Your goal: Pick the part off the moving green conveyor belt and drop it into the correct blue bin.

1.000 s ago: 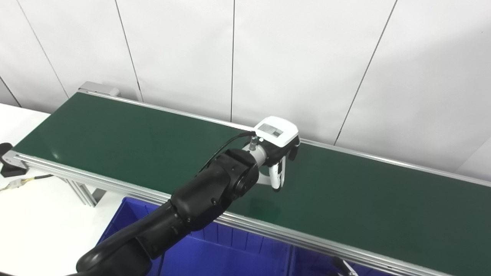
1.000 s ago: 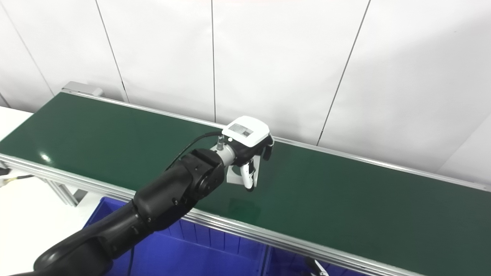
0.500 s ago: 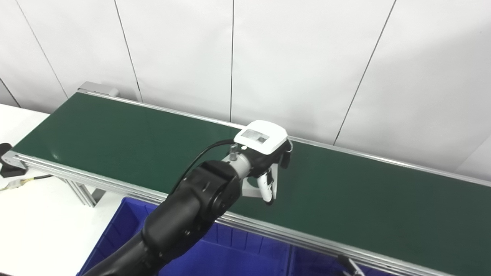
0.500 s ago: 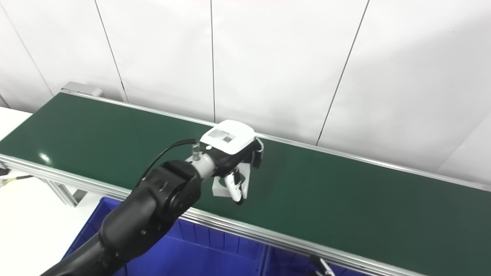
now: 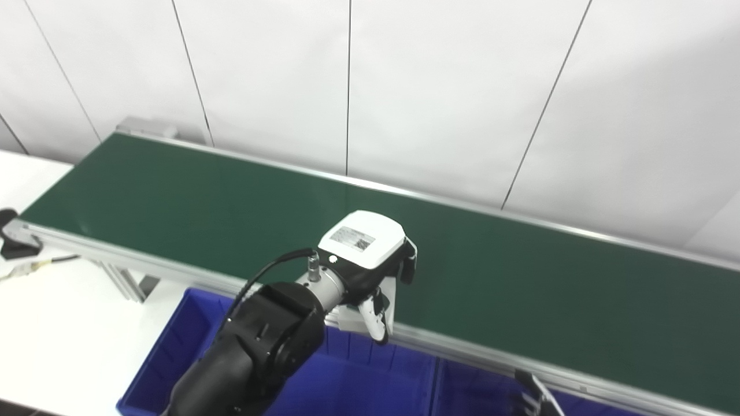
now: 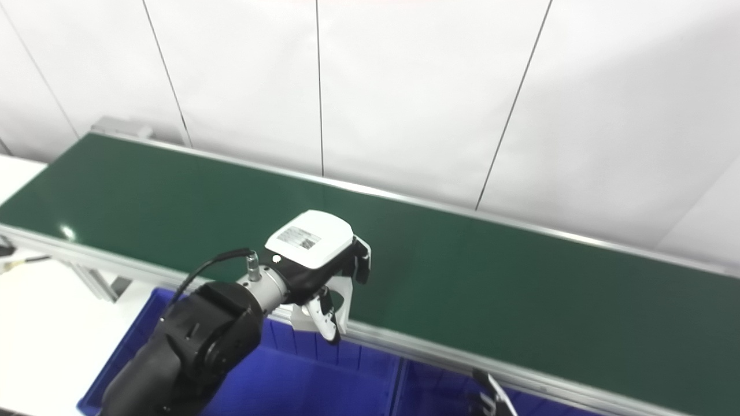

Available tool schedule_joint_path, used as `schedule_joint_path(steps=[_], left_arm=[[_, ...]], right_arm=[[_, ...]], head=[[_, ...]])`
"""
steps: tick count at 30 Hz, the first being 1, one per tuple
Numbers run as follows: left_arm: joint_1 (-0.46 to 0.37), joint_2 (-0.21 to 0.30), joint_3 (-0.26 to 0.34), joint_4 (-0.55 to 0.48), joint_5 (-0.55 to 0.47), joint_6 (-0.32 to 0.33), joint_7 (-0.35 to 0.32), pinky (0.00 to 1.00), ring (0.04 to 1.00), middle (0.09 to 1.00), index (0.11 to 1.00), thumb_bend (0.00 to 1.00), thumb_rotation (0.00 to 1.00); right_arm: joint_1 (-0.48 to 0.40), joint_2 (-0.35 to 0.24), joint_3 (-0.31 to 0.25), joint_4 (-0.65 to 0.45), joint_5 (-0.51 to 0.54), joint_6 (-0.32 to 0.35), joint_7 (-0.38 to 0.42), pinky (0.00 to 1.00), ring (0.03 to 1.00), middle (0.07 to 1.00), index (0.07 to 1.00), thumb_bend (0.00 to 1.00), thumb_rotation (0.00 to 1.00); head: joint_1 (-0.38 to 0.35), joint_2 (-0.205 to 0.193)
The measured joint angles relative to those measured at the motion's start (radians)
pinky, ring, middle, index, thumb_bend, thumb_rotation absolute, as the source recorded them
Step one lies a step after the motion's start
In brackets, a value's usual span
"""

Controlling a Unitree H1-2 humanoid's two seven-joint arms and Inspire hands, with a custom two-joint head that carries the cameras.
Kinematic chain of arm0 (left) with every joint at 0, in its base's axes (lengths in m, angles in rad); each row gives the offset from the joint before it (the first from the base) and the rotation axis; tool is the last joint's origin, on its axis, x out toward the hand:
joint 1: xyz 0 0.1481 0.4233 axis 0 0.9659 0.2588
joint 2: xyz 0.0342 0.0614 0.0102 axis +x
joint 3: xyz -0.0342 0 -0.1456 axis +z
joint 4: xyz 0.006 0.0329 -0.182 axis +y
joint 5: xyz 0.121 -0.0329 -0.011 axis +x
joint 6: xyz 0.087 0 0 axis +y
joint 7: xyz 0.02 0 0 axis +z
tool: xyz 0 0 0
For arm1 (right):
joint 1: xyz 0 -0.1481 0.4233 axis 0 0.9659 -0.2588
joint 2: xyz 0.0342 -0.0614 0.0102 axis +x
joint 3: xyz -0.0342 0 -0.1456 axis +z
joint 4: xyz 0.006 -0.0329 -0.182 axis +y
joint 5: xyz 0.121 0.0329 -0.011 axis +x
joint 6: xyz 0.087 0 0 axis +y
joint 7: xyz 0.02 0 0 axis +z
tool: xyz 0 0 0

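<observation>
White angular plastic part (image 6: 302, 315) sits clasped in the left hand (image 6: 324, 283), over the near rail of the green conveyor belt (image 6: 491, 289). Carry step, I judge; next, travel toward 6 o'clock and let go above the blue plastic bin (image 6: 300, 387).

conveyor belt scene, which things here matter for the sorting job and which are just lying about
Job:
- left hand, shut on the white part
- green belt
- blue bin below the belt's near rail

Lying about:
- cable on the white table, far left
- black clamp at the belt's end
- right hand, low and waiting, state unclear
</observation>
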Motion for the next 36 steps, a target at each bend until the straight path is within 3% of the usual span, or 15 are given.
schedule_joint_path(steps=[2,4,6,11,15,19,21,30,36], left_arm=[[0.011,0.000,0.010,-0.005,0.000,-0.012,-0.025,0.21,0.376,0.477,0.510,0.50,0.00],[0.018,-0.003,0.022,-0.018,0.001,-0.015,-0.054,0.19,0.391,0.494,0.493,0.50,0.00],[0.018,-0.009,0.035,-0.032,0.002,-0.016,-0.076,0.19,0.391,0.499,0.488,0.50,0.00],[0.024,-0.020,0.046,-0.034,0.012,-0.020,-0.131,0.20,0.345,0.445,0.531,0.49,0.00],[0.026,-0.024,0.057,-0.043,0.026,-0.022,-0.173,0.19,0.393,0.495,0.490,0.50,0.00],[0.026,-0.039,0.069,-0.065,0.046,-0.025,-0.210,0.19,0.385,0.488,0.495,0.50,0.00],[0.026,-0.048,0.078,-0.065,0.048,-0.026,-0.213,0.20,0.349,0.448,0.528,0.50,0.00],[0.030,-0.059,0.092,-0.061,0.048,-0.045,-0.231,0.21,0.345,0.442,0.535,0.50,0.00],[0.074,-0.059,0.091,-0.016,0.045,-0.060,-0.216,0.23,0.349,0.447,0.541,0.50,0.00]], right_arm=[[0.000,0.000,-0.007,-0.027,-0.001,0.000,0.009,0.75,0.829,0.911,0.898,1.00,0.48],[0.001,0.002,-0.018,-0.049,0.000,0.000,0.020,0.75,0.827,0.909,0.896,1.00,0.48],[0.002,0.005,-0.027,-0.061,0.000,0.000,0.029,0.74,0.823,0.908,0.897,1.00,0.48],[0.012,0.013,-0.051,-0.095,0.009,0.000,0.062,0.75,0.822,0.908,0.897,1.00,0.47],[0.025,0.020,-0.069,-0.121,0.017,0.000,0.087,0.75,0.822,0.904,0.901,1.00,0.46],[0.034,0.026,-0.089,-0.148,0.017,0.000,0.108,0.75,0.826,0.905,0.910,1.00,0.46],[0.035,0.030,-0.097,-0.154,0.018,0.000,0.121,0.75,0.829,0.905,0.911,1.00,0.46],[0.044,0.047,-0.120,-0.161,0.023,0.000,0.155,0.76,0.830,0.904,0.907,1.00,0.45],[0.044,0.057,-0.133,-0.161,0.025,0.000,0.169,0.75,0.828,0.903,0.910,1.00,0.46]], head=[[0.003,0.049],[0.003,0.049],[0.005,0.084],[0.003,0.117],[0.002,0.135],[0.003,0.160],[-0.002,0.161],[-0.002,0.166],[-0.006,0.163]])
